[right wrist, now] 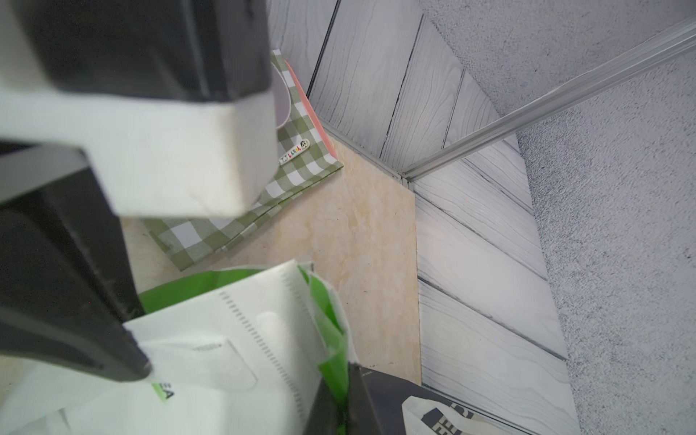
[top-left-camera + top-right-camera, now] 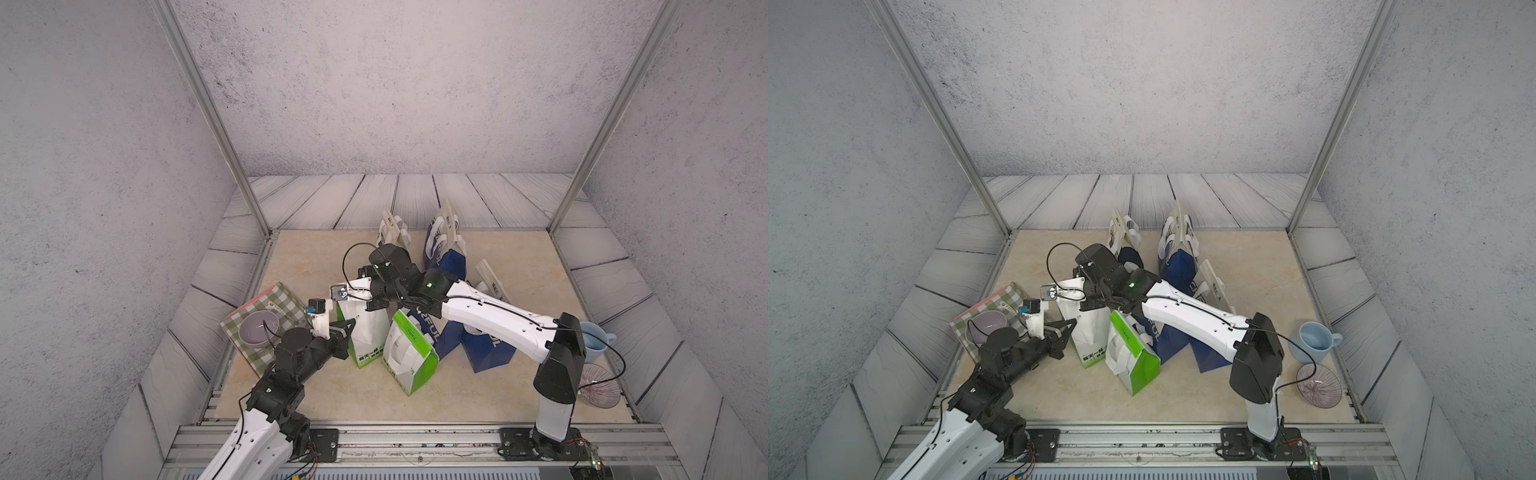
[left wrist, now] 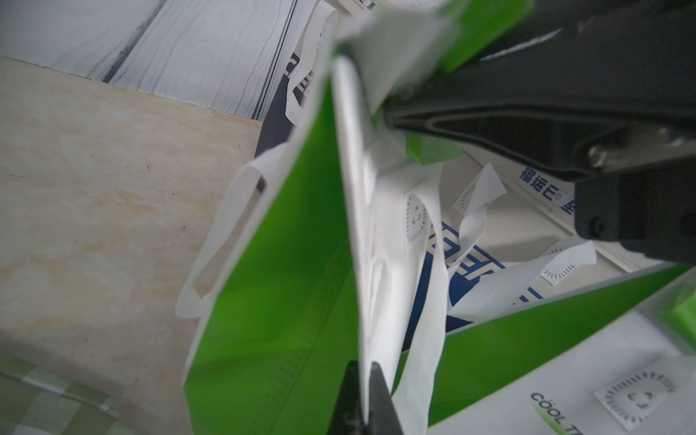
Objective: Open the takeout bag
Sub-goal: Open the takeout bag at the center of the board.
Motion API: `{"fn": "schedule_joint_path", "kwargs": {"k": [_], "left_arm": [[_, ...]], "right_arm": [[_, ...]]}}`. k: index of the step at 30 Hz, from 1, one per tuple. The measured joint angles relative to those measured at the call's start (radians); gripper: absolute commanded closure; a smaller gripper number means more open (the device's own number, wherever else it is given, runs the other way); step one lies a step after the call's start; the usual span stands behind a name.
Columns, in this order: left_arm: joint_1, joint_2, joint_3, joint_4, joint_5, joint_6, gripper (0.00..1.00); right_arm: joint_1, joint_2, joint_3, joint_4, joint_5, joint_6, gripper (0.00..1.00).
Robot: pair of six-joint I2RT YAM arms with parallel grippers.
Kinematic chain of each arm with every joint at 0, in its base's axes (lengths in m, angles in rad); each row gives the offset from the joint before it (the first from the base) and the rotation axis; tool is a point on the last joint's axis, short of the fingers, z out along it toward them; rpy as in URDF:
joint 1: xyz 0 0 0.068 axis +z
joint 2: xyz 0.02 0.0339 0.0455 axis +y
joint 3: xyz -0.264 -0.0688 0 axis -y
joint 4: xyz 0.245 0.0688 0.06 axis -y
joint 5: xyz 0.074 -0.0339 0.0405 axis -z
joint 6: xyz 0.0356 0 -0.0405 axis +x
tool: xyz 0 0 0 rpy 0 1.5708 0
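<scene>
The takeout bag (image 2: pixel 365 328) (image 2: pixel 1090 332) is white with green sides and stands upright at the table's left middle. My left gripper (image 2: pixel 352 321) (image 2: pixel 1073 322) reaches in from the left and is shut on the white front panel near the bag's top; the left wrist view shows that panel pinched between the jaws (image 3: pixel 363 395). My right gripper (image 2: pixel 370 308) (image 2: pixel 1089 308) comes over from the right and is shut on the opposite top edge, with a green fold of the bag (image 1: pixel 244 339) clamped between its jaws (image 1: pixel 346 399). The bag's green wall (image 3: pixel 282 282) and loose white handles hang between the two.
A second green and white bag (image 2: pixel 409 353) stands right beside it. Several blue bags (image 2: pixel 449 253) crowd behind, under my right arm. A green checked cloth (image 2: pixel 286 301) with a purple bowl (image 2: pixel 259 328) lies left. A blue mug (image 2: pixel 592 340) and a patterned glass bowl (image 2: pixel 598 384) sit far right.
</scene>
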Motion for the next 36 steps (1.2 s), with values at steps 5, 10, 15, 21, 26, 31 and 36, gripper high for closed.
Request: {"fn": "schedule_joint_path", "kwargs": {"k": [5, 10, 15, 21, 26, 31, 36], "left_arm": [[0.0, 0.0, 0.0, -0.002, 0.0, 0.0, 1.0], [0.0, -0.004, 0.0, -0.006, 0.001, 0.0, 1.0], [0.0, -0.011, 0.0, -0.007, 0.004, 0.0, 1.0], [0.0, -0.012, 0.0, -0.007, 0.004, 0.001, 1.0], [0.0, -0.005, 0.0, -0.007, 0.005, 0.004, 1.0], [0.0, 0.007, 0.006, -0.006, 0.012, 0.009, 1.0], [0.0, 0.011, 0.007, -0.006, 0.016, 0.015, 1.0]], "right_arm": [[0.0, 0.0, 0.003, -0.008, -0.003, -0.002, 1.0], [0.0, 0.0, 0.035, -0.063, -0.006, -0.011, 1.0], [0.0, 0.014, 0.134, -0.209, -0.016, -0.035, 1.0], [-0.002, 0.08, 0.291, -0.37, -0.024, -0.072, 1.0], [-0.002, 0.114, 0.372, -0.456, -0.024, -0.095, 1.0], [-0.003, 0.119, 0.396, -0.499, -0.021, -0.117, 1.0], [-0.003, 0.119, 0.402, -0.508, -0.016, -0.133, 1.0]]}}
